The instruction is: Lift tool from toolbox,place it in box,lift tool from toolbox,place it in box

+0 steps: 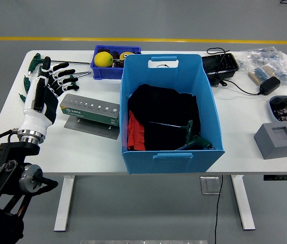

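At the left of the frame the left hand [49, 86] was held over the white table [11, 127] with its fingers [64, 76] spread and nothing held, poised over the green-handled T-handle keys [31, 81] scattered in the upper left. The step in hand was judged to be the reach for a second tool, one green-handled tool [196, 140] being already seen in the blue box [171, 157] at mid-frame, lying on dark cloth. For a sound pick, a single handle would best be singled out, the fingers brought down around the green grip rather than the thin steel shaft, and the neighbouring keys left undisturbed. Just right of the hand the grey-green tool case [90, 111] lay shut. Much was hard to make out: the keys beneath the palm were hidden, so their number and lie could not be told. In the small blue bin [113, 71] behind, a yellow ball [103, 59], another yellow thing and some dark items could be seen. The right hand was not in view.
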Motion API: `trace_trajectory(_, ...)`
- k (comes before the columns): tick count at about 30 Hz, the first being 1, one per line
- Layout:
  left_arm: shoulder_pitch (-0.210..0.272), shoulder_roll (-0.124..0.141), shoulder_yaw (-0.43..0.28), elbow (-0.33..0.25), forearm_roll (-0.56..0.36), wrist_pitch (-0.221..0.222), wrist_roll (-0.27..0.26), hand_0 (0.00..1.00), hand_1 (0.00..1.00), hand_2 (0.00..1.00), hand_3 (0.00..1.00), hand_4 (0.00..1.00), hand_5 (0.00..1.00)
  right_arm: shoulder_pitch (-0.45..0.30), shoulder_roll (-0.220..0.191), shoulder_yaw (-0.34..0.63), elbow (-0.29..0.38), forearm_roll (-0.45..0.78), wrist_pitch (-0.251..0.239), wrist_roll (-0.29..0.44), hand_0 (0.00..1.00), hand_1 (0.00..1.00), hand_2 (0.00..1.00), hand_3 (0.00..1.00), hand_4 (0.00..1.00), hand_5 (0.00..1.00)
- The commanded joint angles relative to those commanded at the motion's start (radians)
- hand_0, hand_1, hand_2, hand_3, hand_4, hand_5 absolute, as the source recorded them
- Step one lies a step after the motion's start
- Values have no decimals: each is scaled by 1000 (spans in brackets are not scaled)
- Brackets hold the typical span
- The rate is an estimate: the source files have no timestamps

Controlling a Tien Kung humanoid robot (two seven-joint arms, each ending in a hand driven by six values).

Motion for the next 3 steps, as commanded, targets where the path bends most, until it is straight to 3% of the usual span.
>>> trace_trajectory(3, 1, -2, -2, 0, 0, 1, 1, 442, 576, 626, 639, 957, 900, 1, 0, 0, 0, 1, 0, 0, 679, 657, 722, 568, 764, 699)
